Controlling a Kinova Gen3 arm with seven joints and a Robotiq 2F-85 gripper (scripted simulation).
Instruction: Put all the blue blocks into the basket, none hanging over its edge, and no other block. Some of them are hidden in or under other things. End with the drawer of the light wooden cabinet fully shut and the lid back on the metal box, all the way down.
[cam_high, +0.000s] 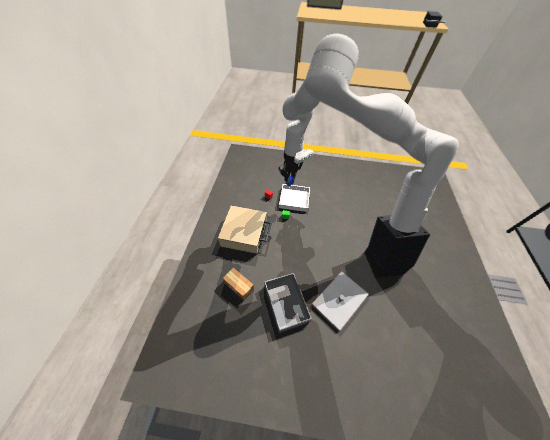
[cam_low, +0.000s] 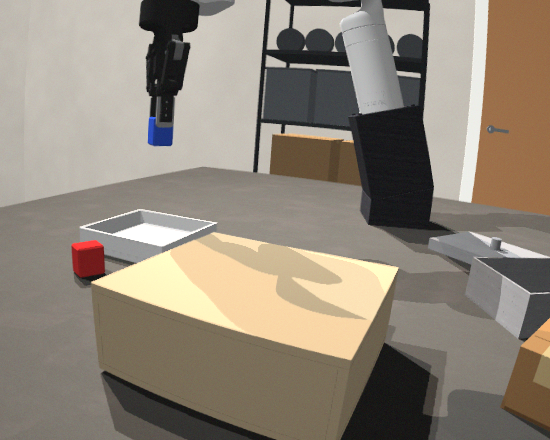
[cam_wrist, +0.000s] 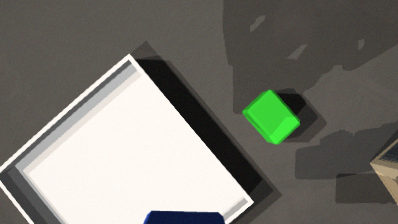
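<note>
Gripping a blue block, the jaws are clamped on it, pointing down and raised above the worktop. Near and below them, toward the edge by the yellow floor stripe, sits the white basket. A red block and a green block lie outside it, the red one toward the top view's left edge. The light wooden cabinet stands near that left edge; how far its drawer is shut cannot be told. Toward the top view's bottom edge, the metal box stands open, between a taped brown box and its lid, flat on the worktop. The arm's black base stands nearer the right edge.
</note>
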